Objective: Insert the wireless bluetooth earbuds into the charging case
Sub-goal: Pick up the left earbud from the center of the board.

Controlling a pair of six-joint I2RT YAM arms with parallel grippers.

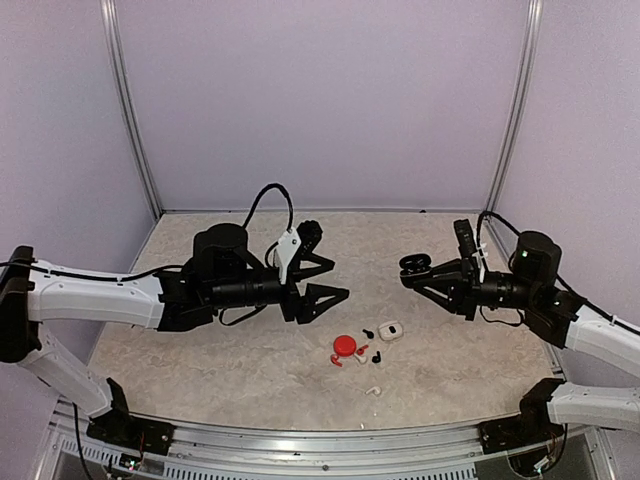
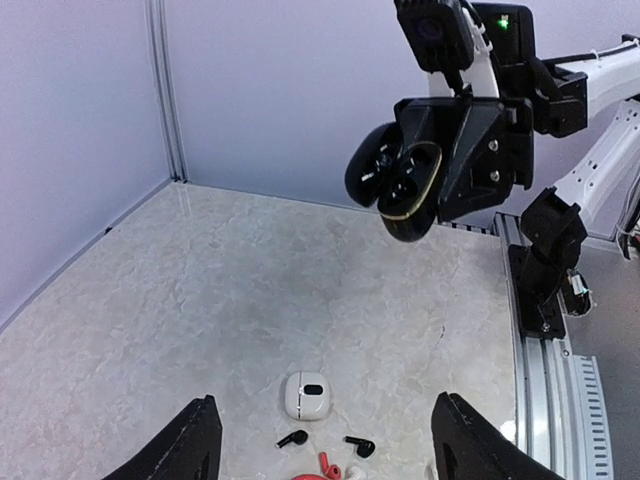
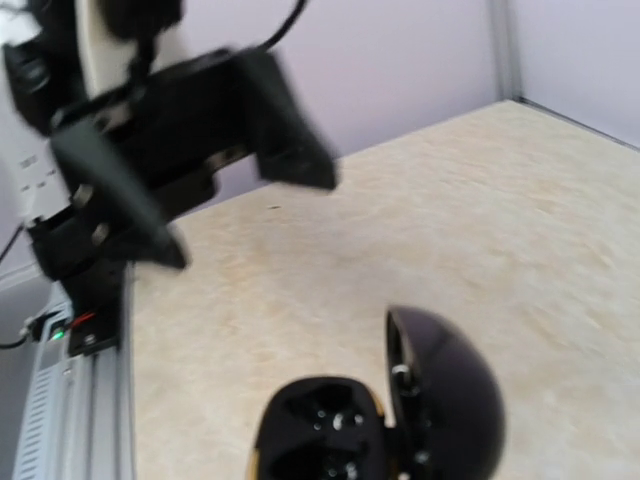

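Observation:
My right gripper [image 1: 418,274] is shut on an open black charging case [image 1: 412,264] and holds it above the table. The case's empty sockets and raised lid show in the right wrist view [image 3: 345,430] and in the left wrist view [image 2: 400,180]. My left gripper [image 1: 338,278] is open and empty, held above the table left of the earbuds. Two black earbuds [image 1: 368,333] [image 1: 377,357] lie on the table, and both show between my left fingers [image 2: 292,438] [image 2: 360,446]. A red earbud [image 2: 325,461] and a white earbud [image 1: 372,390] lie close by.
A closed white case [image 1: 390,330] [image 2: 307,395] and a red case [image 1: 345,346] lie among the earbuds near the table's front. Lilac walls enclose the marble table [image 1: 250,350]. A metal rail [image 1: 330,440] runs along the near edge.

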